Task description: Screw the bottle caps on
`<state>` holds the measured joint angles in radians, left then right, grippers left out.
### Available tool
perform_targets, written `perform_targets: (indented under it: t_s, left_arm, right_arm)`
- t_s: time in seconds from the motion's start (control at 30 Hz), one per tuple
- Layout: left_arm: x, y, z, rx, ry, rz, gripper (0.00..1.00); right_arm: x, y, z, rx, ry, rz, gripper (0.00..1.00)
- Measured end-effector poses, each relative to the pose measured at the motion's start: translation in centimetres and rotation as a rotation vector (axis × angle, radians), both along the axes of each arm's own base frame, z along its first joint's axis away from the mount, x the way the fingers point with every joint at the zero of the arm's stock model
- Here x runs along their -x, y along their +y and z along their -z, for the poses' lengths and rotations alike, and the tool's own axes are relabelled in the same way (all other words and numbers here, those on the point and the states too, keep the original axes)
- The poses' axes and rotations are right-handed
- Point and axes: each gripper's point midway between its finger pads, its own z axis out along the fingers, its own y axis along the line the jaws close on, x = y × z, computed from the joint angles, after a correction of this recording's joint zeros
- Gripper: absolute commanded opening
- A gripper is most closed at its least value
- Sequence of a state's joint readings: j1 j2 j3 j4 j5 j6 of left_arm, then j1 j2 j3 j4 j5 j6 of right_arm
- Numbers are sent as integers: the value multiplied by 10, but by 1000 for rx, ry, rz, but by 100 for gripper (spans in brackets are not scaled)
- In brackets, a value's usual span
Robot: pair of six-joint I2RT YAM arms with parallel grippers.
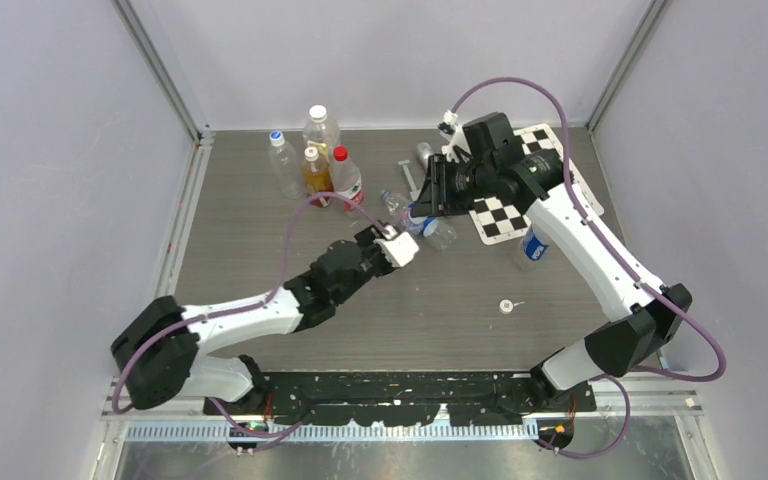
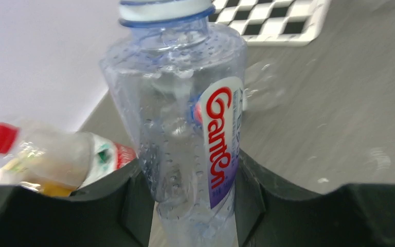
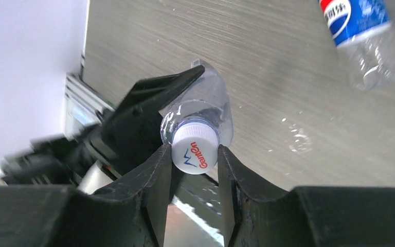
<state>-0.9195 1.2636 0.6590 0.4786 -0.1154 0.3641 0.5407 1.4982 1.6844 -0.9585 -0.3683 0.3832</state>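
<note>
Over the grey table [image 1: 260, 200], near the centre of the top view, we saw the clear Ganten bottle [image 2: 180, 118] gripped by both arms. The left gripper [image 2: 195, 195] clamped the bottle's body between its fingers; the right gripper [image 3: 194, 154] pinched the white cap [image 3: 191, 141] on its neck. The Pepsi bottle [image 1: 532, 246] sat right of centre, with a loose cap [image 1: 506, 306] below it.

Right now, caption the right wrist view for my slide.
Right gripper pinches the white cap on a clear bottle held by the left gripper.
</note>
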Motion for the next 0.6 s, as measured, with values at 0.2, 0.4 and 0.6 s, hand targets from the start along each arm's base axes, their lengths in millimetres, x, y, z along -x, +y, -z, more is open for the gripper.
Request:
perform_targets:
  t_s: [0.2,0.4,0.6]
  left_arm:
    - [-20,15,30,-315,-203,-225,0]
    - [-17,24,10,-259,-218,-256,0]
    - [-3,42,-41,-21,-127,-118,0]
  right_arm:
    - [-9,2,43,-82,206,272,15]
    - [-13,9,25,-143,163,284,65]
    - [-19,11,-38,-154,-88,131,71]
